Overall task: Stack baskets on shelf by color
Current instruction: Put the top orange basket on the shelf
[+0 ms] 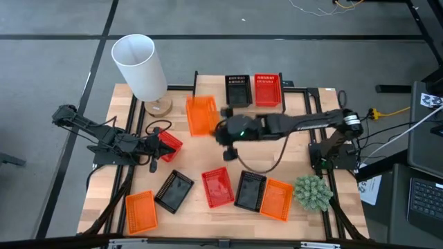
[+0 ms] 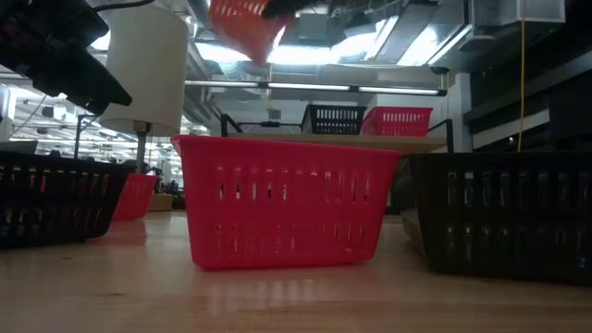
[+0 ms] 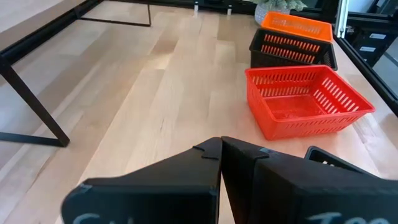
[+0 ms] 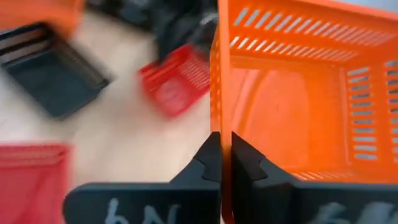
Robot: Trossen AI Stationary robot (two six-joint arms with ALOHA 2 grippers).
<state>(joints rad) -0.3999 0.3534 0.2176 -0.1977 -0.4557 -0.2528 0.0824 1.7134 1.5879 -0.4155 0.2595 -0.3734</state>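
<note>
My right gripper (image 1: 220, 128) is high over the table's middle, shut on an orange basket (image 1: 201, 115) that shows at the top of the low view (image 2: 245, 23). The shelf (image 1: 294, 97) at the far edge carries a black basket (image 1: 237, 90) and a red basket (image 1: 267, 90), each standing on its bottom. My left gripper (image 1: 156, 151) waits shut at the left beside a red basket (image 1: 169, 144), nothing between its fingers (image 3: 221, 158). Along the near edge stand an orange (image 1: 140, 211), a black (image 1: 173, 191), a red (image 1: 217, 188), a black (image 1: 249, 190) and an orange basket (image 1: 277, 199). My right gripper pinches one side wall of the orange basket at its rim (image 4: 219, 118), with one finger inside the basket and one outside. The basket is lifted clear of the table and tilted, with its open side turned toward the wrist.
A white lamp (image 1: 142, 66) stands at the far left corner. A green plant (image 1: 311, 192) sits at the near right. Bare wood lies in the table's middle, between the shelf and the near row of baskets.
</note>
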